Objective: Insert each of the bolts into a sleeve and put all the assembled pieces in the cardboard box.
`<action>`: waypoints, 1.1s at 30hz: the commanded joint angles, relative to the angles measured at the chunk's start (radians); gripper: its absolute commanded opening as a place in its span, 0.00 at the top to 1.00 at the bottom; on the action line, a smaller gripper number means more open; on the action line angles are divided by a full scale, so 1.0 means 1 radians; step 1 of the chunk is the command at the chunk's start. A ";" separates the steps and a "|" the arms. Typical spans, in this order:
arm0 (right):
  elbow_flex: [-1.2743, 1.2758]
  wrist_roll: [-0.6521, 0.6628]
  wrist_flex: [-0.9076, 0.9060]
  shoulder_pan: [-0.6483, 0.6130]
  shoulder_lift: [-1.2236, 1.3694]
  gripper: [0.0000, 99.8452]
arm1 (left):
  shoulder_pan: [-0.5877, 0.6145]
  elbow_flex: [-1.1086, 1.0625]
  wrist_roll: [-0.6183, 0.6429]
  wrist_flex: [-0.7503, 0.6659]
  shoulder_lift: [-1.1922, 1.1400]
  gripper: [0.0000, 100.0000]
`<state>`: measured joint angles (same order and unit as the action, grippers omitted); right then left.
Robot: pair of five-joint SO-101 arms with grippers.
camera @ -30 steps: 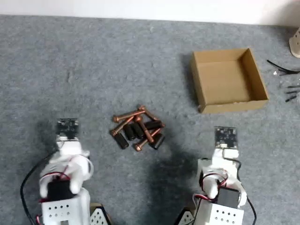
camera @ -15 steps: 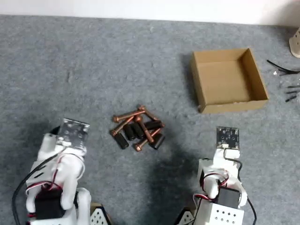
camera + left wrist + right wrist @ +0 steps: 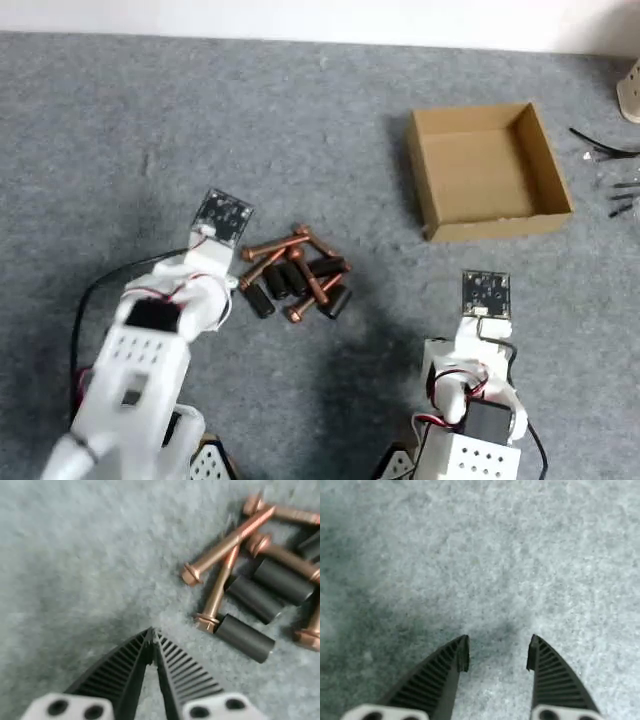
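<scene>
A heap of copper bolts and black sleeves lies mid-table. In the left wrist view several bolts and sleeves lie loose, none joined. My left gripper is shut and empty, its tips over bare carpet a short way from the nearest bolt head. In the high view the left arm stands at the heap's left edge. My right gripper is open over bare carpet, and its arm sits near the front right. The cardboard box at the back right holds nothing.
Grey carpet covers the table. Black cables and small screws lie at the right edge beyond the box, next to a pale object in the far right corner. Open carpet stretches between the heap and the box.
The left arm has swung forward and to the right, from the front left up to the heap's left side. The right arm has stayed put.
</scene>
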<state>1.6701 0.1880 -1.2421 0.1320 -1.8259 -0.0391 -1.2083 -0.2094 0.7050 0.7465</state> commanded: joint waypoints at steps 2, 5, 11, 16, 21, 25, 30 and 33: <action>0.137 0.006 0.085 0.028 -0.012 0.82 | -0.013 0.056 0.011 -0.118 -0.186 0.99; 0.137 0.008 0.140 0.044 -0.012 0.82 | -0.013 0.079 0.011 -0.121 -0.228 0.99; 0.122 -0.012 0.197 0.024 -0.012 0.83 | -0.010 0.081 0.009 -0.121 -0.231 0.99; 0.048 -0.118 0.242 -0.145 -0.004 0.83 | -0.002 0.090 0.044 -0.095 -0.228 0.99; -0.104 -0.118 0.217 -0.435 -0.001 0.83 | 0.114 0.091 0.135 -0.129 -0.228 0.99; -0.173 -0.118 0.346 -0.510 0.120 0.83 | 0.165 0.110 0.186 -0.129 -0.232 0.99; -0.326 -0.069 0.522 -0.542 0.559 0.83 | 0.165 0.110 0.187 -0.133 -0.236 0.99; -0.496 -0.055 0.567 -0.599 0.875 0.83 | 0.165 0.110 0.187 -0.133 -0.236 0.99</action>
<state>1.3556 0.1066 -0.7434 -0.4143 -1.2582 0.1112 -1.1408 -0.0299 0.5930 0.5148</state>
